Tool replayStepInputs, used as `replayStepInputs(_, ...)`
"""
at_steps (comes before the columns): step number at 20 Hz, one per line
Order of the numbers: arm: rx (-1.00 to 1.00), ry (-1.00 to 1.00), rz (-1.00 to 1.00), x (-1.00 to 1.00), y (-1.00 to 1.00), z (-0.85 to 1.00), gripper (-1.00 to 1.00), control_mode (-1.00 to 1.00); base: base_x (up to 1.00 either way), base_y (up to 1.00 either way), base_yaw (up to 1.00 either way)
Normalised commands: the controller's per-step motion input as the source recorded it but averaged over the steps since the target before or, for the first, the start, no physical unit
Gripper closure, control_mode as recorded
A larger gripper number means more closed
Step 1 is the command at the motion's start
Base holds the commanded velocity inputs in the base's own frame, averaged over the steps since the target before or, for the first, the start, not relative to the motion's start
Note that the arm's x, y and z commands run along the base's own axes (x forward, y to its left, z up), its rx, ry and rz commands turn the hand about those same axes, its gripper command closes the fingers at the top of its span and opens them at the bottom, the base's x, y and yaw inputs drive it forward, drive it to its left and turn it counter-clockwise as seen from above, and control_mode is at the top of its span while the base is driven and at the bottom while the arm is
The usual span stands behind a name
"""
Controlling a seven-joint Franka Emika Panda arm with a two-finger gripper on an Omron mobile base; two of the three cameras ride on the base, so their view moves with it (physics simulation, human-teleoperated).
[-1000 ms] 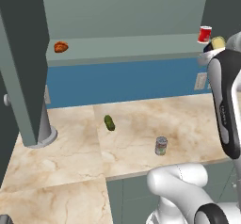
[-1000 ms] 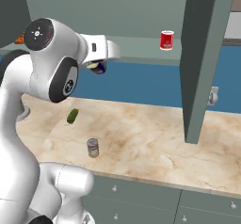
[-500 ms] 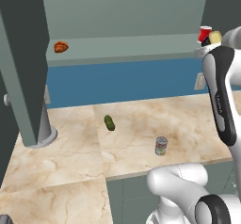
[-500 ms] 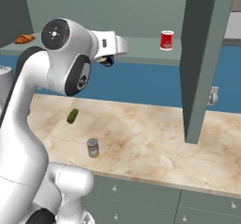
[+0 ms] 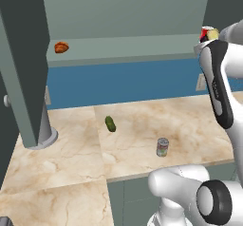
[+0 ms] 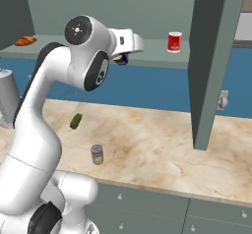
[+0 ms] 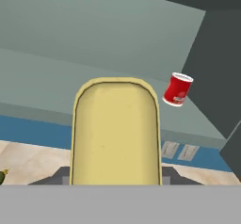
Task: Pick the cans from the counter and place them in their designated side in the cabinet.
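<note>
My gripper [image 6: 123, 57] is shut on the yellow-topped can [image 7: 115, 133] with the dark blue label [image 6: 120, 59], held up at shelf height. In the hand view the can's yellow top covers the middle and hides the fingertips. The red can [image 7: 178, 89] stands on the cabinet's pale shelf [image 6: 152, 51], ahead and to the right of the held can. From the left base the yellow top [image 5: 214, 33] sits right beside the red can [image 5: 207, 31], partly behind my arm. The silver can [image 5: 162, 147] with the green-and-red label stands upright on the counter [image 5: 190, 120] near its front edge.
A green pickle [image 5: 110, 123] lies on the counter, left of the silver can. An orange-brown croissant [image 5: 61, 47] rests at the shelf's far left end. An open dark cabinet door [image 6: 211, 66] hangs right of the red can; another door [image 5: 23, 63] stands at the left.
The arm has raised the yellow-topped can from below the shelf edge up to shelf level and carried it closer to the red can.
</note>
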Motion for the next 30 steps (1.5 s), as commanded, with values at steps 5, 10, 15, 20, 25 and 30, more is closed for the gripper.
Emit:
replayStepInputs(5,0.0,0.01,0.0,0.46,-0.17,0.0,1.0,-1.0,0.0,0.0,0.0)
replayStepInputs(10,0.0,0.04,0.0,0.47,-0.18,0.0,1.0,-1.0,0.0,0.0,0.0)
replayStepInputs(15,0.0,0.06,0.0,0.46,-0.2,0.0,1.0,-1.0,0.0,0.0,0.0)
replayStepInputs(20,0.0,0.05,0.0,0.44,-0.21,0.0,1.0,-1.0,0.0,0.0,0.0)
replayStepInputs(25,0.0,0.01,0.0,0.35,-0.16,-0.09,1.0,-1.0,0.0,0.0,0.0)
replayStepInputs(30,-0.02,0.0,0.0,0.25,-0.09,-0.18,1.0,-1.0,0.0,0.0,0.0)
